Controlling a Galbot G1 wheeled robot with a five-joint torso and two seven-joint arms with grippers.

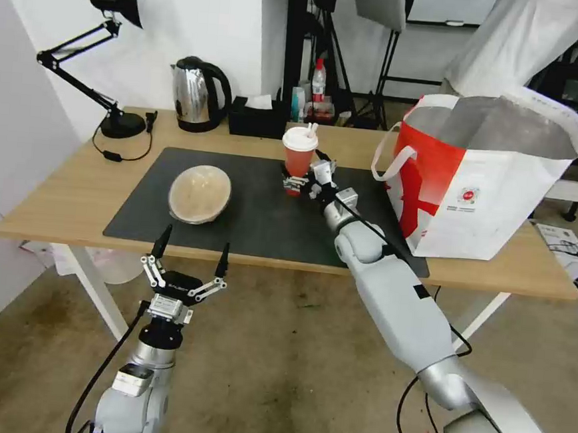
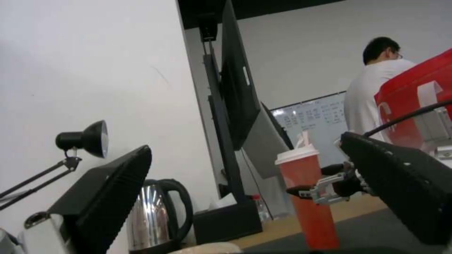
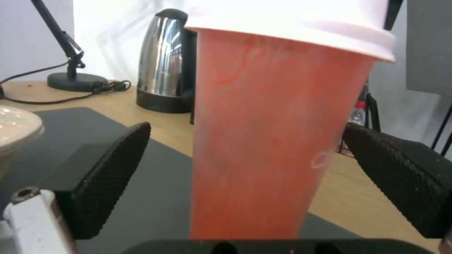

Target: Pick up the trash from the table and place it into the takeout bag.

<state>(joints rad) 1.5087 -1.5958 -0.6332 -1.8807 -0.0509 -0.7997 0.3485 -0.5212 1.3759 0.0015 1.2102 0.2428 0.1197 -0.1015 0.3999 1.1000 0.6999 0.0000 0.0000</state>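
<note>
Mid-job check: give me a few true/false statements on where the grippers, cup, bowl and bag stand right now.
1. The right gripper straddles the red cup, fingers open. True.
2. The cup lies tipped over. False: it stands upright on the dark mat.
3. The left gripper holds the tan bowl. False: it hovers open at the table's near edge.
4. The takeout bag stands open at the table's right end. True.
</note>
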